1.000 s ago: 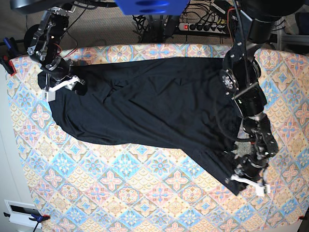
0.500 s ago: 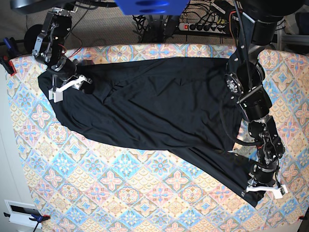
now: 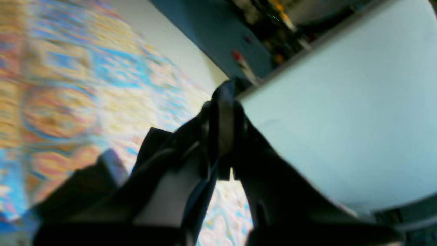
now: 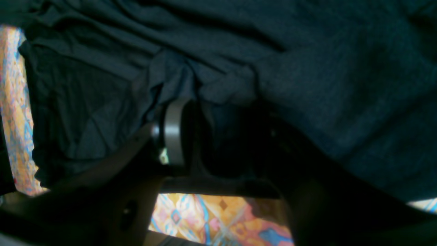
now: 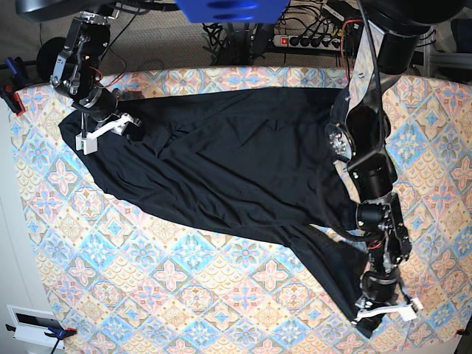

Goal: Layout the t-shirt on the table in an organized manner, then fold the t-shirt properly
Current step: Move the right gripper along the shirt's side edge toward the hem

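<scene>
The black t-shirt lies spread and wrinkled across the pastel-tiled table, one corner stretched out.

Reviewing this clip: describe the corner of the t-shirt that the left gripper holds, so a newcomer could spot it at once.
Start from the table with pastel diamond tiles. The black t-shirt spreads across its far half, and one strip trails toward the near edge. That strip's tip, pinched in the left gripper, is the only part stretched into a narrow tail.

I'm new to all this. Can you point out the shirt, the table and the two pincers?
Shirt point(image 5: 236, 162): base view, middle of the fabric.
Table point(image 5: 169, 273): base view, bare tiled part.
Left pincer point(image 5: 387, 310): base view, tips.
Right pincer point(image 5: 103, 131): base view, tips.
</scene>
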Robot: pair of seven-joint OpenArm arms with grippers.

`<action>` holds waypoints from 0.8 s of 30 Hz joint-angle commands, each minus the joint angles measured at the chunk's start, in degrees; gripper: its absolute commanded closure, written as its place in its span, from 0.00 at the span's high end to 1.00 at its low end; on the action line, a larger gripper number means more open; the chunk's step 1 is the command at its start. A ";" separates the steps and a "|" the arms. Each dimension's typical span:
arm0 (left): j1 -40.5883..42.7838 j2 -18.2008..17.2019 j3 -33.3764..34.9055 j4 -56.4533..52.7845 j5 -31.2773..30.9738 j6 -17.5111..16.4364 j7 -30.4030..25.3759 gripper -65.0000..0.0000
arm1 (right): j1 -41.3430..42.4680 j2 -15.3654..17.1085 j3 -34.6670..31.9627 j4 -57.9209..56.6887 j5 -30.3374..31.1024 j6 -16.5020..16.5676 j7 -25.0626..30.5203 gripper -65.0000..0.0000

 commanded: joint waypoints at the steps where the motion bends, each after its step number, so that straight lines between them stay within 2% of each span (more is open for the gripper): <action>1: -2.12 -1.07 1.83 -1.28 -0.09 -0.30 -0.93 0.00 | 0.29 0.51 0.14 0.90 0.93 0.48 0.89 0.40; 3: -2.47 -1.42 5.35 -5.06 -0.27 -0.30 -1.28 0.00 | 0.29 0.51 0.41 0.90 0.93 0.48 0.89 0.40; 5: -2.29 -2.56 6.76 -7.35 -0.80 -0.30 -1.37 0.05 | 0.38 0.51 0.41 1.07 0.93 0.48 0.89 0.40; 8: -1.85 -2.91 6.76 -8.49 -0.80 -0.30 -1.28 0.23 | 0.47 0.51 0.41 1.42 0.93 0.48 0.89 0.40; 13: 1.22 -4.76 6.76 -8.49 -0.80 -0.48 -0.84 0.62 | 0.82 0.51 0.32 1.51 0.93 0.48 0.89 0.40; 15: 2.72 -5.99 6.85 -8.40 -0.80 -0.57 -0.84 0.74 | 1.52 1.74 0.41 1.51 0.93 0.48 0.89 0.40; 19: 6.59 -7.05 6.85 -8.40 -0.80 -0.66 -0.84 0.91 | 9.08 6.84 -1.53 0.81 0.93 0.48 0.36 0.40; 22: 9.05 -7.40 6.85 -8.40 -0.80 -0.74 -0.84 0.99 | 15.33 12.91 -10.05 -0.51 0.93 0.57 0.27 0.40; 24: 10.45 -7.75 7.02 -8.40 -0.80 -0.74 -0.84 1.00 | 19.28 16.95 -18.14 -2.00 0.93 1.80 0.45 0.40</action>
